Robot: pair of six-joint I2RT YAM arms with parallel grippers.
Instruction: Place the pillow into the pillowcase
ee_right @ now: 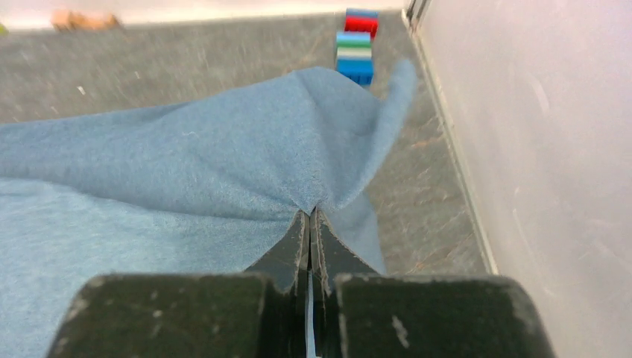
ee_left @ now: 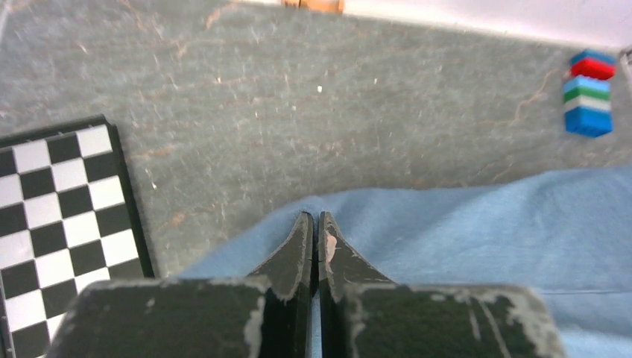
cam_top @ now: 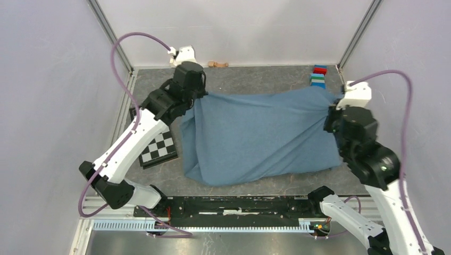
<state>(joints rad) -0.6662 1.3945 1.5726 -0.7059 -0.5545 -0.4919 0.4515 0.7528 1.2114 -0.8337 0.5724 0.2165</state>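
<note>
The dusty-blue pillowcase (cam_top: 260, 135) hangs stretched between my two grippers over the middle of the grey table, bulging and full. The pillow is hidden; no white shows. My left gripper (cam_top: 198, 98) is shut on the pillowcase's far left corner; in the left wrist view its jaws (ee_left: 314, 218) pinch blue cloth (ee_left: 484, 224). My right gripper (cam_top: 335, 103) is shut on the far right corner; in the right wrist view the jaws (ee_right: 309, 212) pinch a gathered fold of the cloth (ee_right: 223, 156).
A black-and-white checkerboard (cam_top: 158, 146) lies left of the pillowcase, partly under my left arm. A stack of coloured bricks (cam_top: 318, 76) stands at the back right by the wall. A small brown object (cam_top: 217, 64) lies at the back wall.
</note>
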